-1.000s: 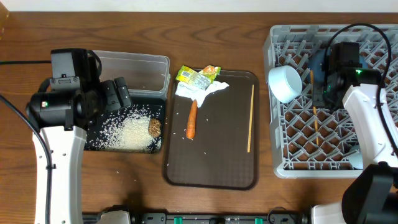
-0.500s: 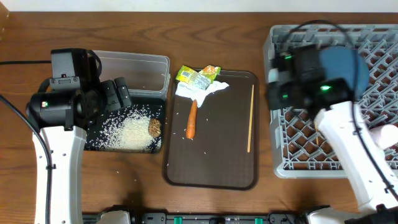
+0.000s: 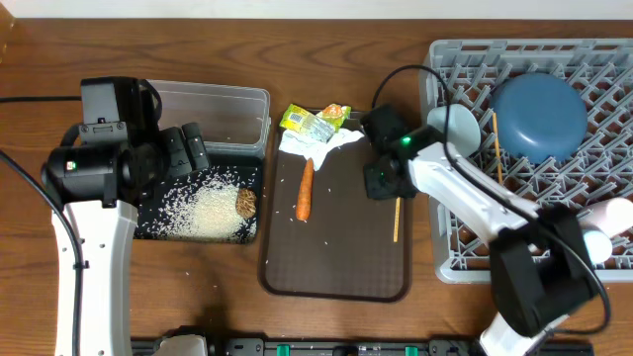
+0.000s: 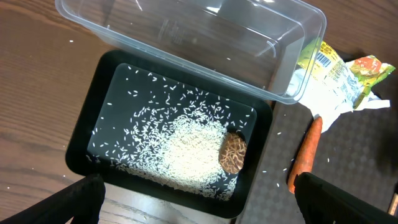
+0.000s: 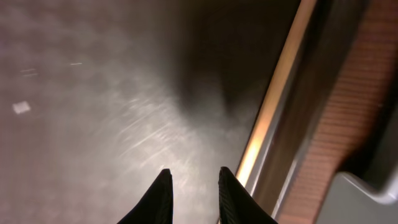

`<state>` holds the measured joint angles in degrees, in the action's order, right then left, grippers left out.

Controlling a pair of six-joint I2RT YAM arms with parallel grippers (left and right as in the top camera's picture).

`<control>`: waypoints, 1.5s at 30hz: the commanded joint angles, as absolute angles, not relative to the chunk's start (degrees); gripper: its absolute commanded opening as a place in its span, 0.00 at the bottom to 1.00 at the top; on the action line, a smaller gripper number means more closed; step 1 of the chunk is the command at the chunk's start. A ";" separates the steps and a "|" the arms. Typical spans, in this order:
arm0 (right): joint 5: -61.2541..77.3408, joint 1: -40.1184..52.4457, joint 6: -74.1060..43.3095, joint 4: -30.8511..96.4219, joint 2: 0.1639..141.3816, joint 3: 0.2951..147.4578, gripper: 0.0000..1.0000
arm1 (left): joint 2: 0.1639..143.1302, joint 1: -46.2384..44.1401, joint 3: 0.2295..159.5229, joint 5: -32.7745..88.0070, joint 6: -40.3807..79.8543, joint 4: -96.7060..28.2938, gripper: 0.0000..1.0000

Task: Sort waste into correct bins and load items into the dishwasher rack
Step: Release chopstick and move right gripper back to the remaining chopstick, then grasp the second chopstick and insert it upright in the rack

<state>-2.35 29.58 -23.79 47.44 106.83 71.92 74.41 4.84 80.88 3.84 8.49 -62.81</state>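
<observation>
My right gripper [image 5: 194, 186] sits low over the dark-brown tray [image 3: 336, 267], its fingers set at a narrow gap with nothing between them. The wooden chopstick [image 5: 273, 106] lies just beside the tips, at about one o'clock, untouched. I judge this to be the chopstick pickup, bound for the dishwasher rack [image 3: 447, 262] at three o'clock. The next move calls for shifting the tips across to straddle the stick, then pinching. My left gripper [image 4: 199, 202] hangs spread wide and empty above the black bin [image 4: 81, 137] holding the rice [image 4: 186, 149]. The carrot [image 3: 305, 190] and the snack wrappers [image 3: 312, 121] lie unsorted on the tray.

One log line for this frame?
right gripper: narrowly open, empty, at chopstick on tray | left gripper: open over black bin
</observation>
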 commanded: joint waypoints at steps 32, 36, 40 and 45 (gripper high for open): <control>-1.45 27.83 -20.01 49.21 106.04 75.92 0.01 | 74.13 5.08 80.84 2.94 7.53 -62.96 0.98; -1.63 27.73 -17.26 47.83 96.92 77.71 0.01 | 74.13 5.08 80.84 2.94 7.53 -62.94 0.98; -5.23 26.02 -16.29 47.24 88.95 78.02 0.01 | 74.13 5.08 80.84 2.94 7.53 -62.94 0.98; -10.83 18.15 -13.08 49.15 82.35 78.02 0.01 | 74.11 5.08 80.84 2.94 7.51 -62.96 0.98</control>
<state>-5.54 22.98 -16.40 48.18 83.81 77.97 74.41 4.82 80.88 3.86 8.49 -62.81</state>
